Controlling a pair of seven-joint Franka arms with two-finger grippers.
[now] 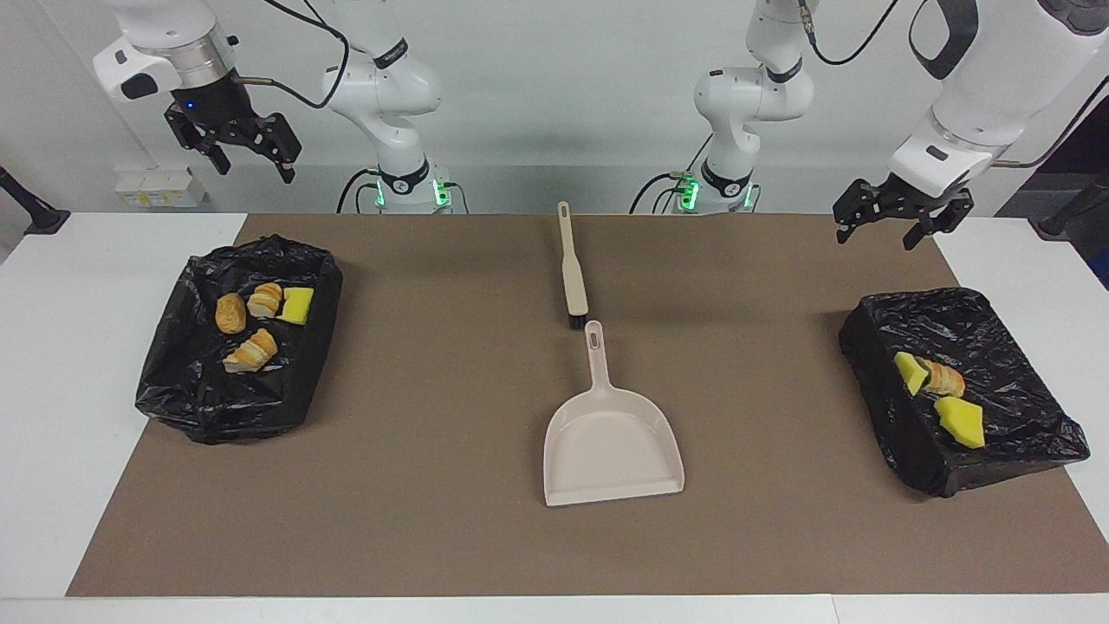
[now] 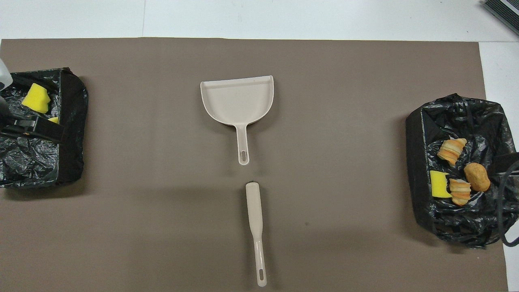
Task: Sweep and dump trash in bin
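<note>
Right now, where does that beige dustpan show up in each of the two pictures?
Facing view: the dustpan lies at the middle of the brown mat, handle pointing up the picture toward the robots.
Overhead view: the dustpan sits just above the middle, handle pointing down.
Shared landmark: the beige brush, in line with the handle, nearer the robots.

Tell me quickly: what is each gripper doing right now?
Left gripper: open, holding nothing, raised near the bin at its end of the table.
Right gripper: open, holding nothing, raised high, waiting.
</note>
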